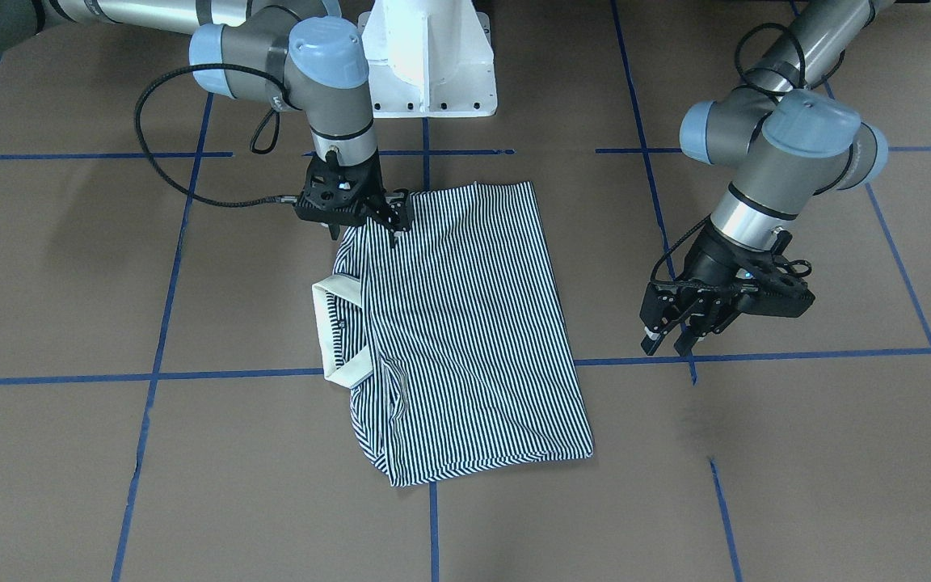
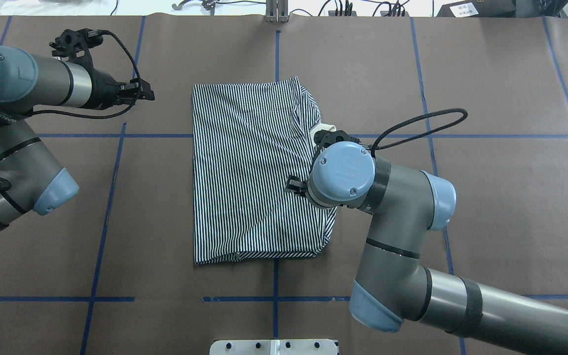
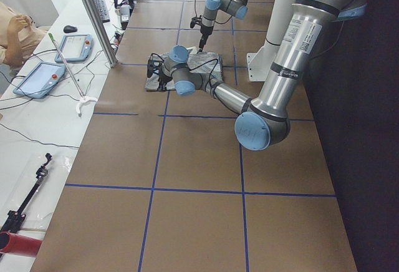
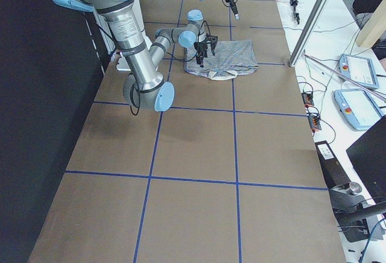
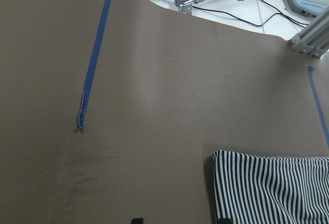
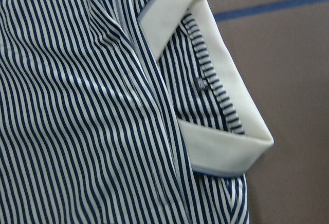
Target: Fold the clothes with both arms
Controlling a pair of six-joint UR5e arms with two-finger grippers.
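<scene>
Brown table (image 1: 756,485) is holding a shirt (image 1: 465,323). Left gripper (image 1: 666,347) is hanging aside, fingers (image 1: 651,335) apart. Right gripper (image 1: 395,230) is hovering above the shirt's edge, wide open and empty.

Striped polo shirt (image 1: 465,323) folded flat, rectangular; cream collar (image 1: 342,333) poking out one side.

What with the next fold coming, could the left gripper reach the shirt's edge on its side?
Probably yes. The left gripper hangs open beside the polo shirt, with only table surface between; the right gripper is at the opposite, collar side.
</scene>
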